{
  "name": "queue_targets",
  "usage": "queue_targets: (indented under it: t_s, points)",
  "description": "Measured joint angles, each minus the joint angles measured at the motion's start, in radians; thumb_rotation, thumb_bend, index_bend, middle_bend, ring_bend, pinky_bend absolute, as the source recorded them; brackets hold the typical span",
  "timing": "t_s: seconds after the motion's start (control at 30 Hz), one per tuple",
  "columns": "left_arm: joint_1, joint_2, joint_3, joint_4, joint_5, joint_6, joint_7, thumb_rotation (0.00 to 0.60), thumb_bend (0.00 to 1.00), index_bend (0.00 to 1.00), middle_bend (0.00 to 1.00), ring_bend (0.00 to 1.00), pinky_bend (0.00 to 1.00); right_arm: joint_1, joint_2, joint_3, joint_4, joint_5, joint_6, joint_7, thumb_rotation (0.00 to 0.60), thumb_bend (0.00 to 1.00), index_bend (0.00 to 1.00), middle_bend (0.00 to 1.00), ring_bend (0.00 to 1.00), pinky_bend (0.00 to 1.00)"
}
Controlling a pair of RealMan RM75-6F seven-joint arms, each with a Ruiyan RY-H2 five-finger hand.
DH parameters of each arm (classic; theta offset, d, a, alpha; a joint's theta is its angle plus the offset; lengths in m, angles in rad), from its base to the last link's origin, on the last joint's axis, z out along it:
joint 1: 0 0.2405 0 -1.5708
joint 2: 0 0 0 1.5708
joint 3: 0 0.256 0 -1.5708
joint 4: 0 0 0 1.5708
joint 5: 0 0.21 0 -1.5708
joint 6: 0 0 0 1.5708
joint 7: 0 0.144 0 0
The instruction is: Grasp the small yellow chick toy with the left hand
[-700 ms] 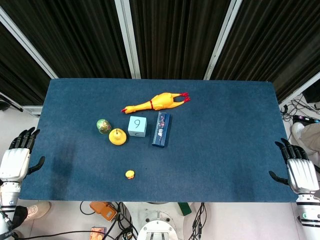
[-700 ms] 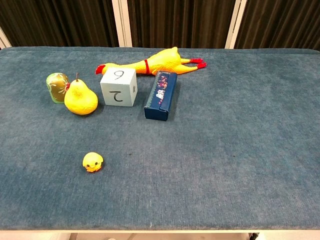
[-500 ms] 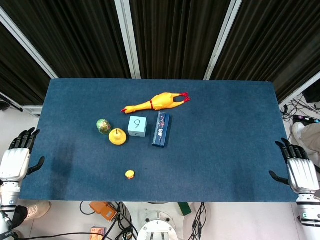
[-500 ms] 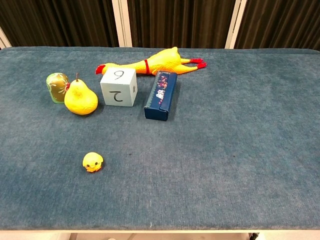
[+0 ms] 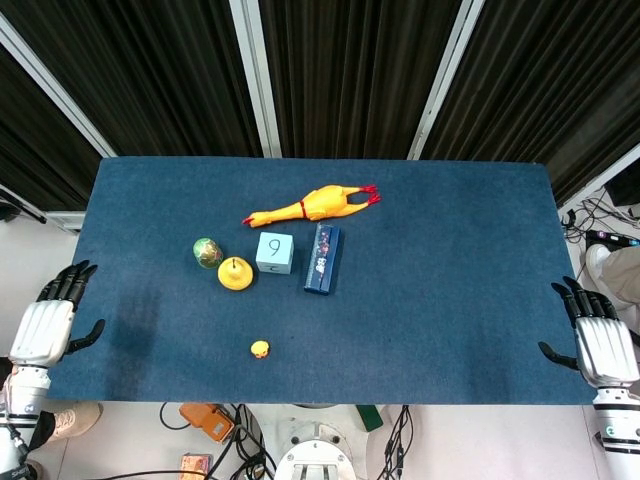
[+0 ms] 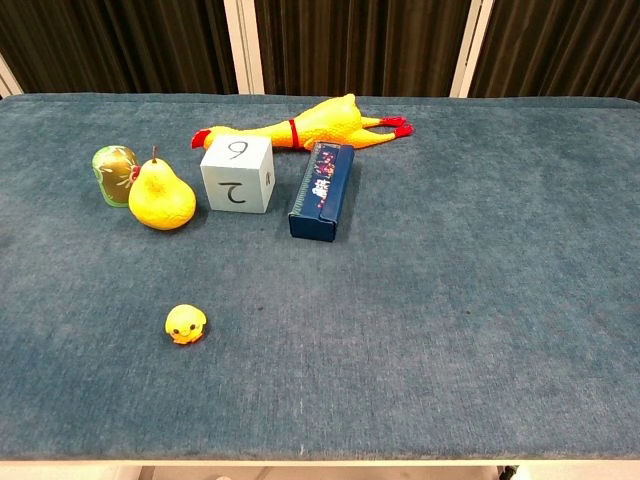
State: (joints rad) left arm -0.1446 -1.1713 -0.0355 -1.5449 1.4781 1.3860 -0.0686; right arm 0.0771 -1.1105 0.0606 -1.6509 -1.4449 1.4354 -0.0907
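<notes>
The small yellow chick toy (image 5: 260,349) (image 6: 186,324) sits alone on the blue table near its front edge, left of centre. My left hand (image 5: 48,325) hangs open off the table's left end, well to the left of the chick, holding nothing. My right hand (image 5: 601,343) hangs open beyond the table's right end, fingers spread and empty. Neither hand shows in the chest view.
Behind the chick stand a yellow pear (image 6: 161,196), a green painted egg (image 6: 114,173), a pale blue numbered cube (image 6: 237,174), a dark blue box (image 6: 323,190) and a long rubber chicken (image 6: 305,125). The table (image 5: 460,280) is covered in blue cloth.
My left hand has shifted a little to the right and down, closer to the table's left front corner. The right hand and all objects are unmoved.
</notes>
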Motion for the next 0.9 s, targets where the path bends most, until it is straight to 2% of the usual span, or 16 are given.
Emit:
queue_targets:
  t_s: [0.23, 0.43, 0.67, 0.9]
  points:
    - [-0.033, 0.022, 0.081, -0.083, 0.112, -0.086, -0.072, 0.600, 0.31, 0.07, 0.02, 0.00, 0.15, 0.002, -0.003, 0.000, -0.001, 0.002, -0.004, -0.008, 0.600, 0.26, 0.19, 0.15, 0.22, 0.18]
    - [-0.086, 0.000, 0.116, -0.146, 0.194, -0.149, -0.055, 0.600, 0.31, 0.07, 0.02, 0.00, 0.15, 0.003, -0.005, 0.003, -0.002, 0.004, -0.003, -0.012, 0.600, 0.26, 0.19, 0.15, 0.22, 0.18]
    - [-0.136, -0.072, 0.109, -0.195, 0.203, -0.208, 0.018, 0.600, 0.29, 0.11, 0.02, 0.00, 0.15, 0.001, -0.006, 0.002, 0.000, 0.003, 0.000, -0.014, 0.600, 0.26, 0.19, 0.15, 0.22, 0.18]
    - [-0.183, -0.155, 0.091, -0.211, 0.164, -0.284, 0.092, 0.600, 0.29, 0.14, 0.02, 0.00, 0.15, -0.001, -0.006, -0.001, -0.001, 0.000, 0.002, -0.015, 0.600, 0.26, 0.19, 0.15, 0.22, 0.18]
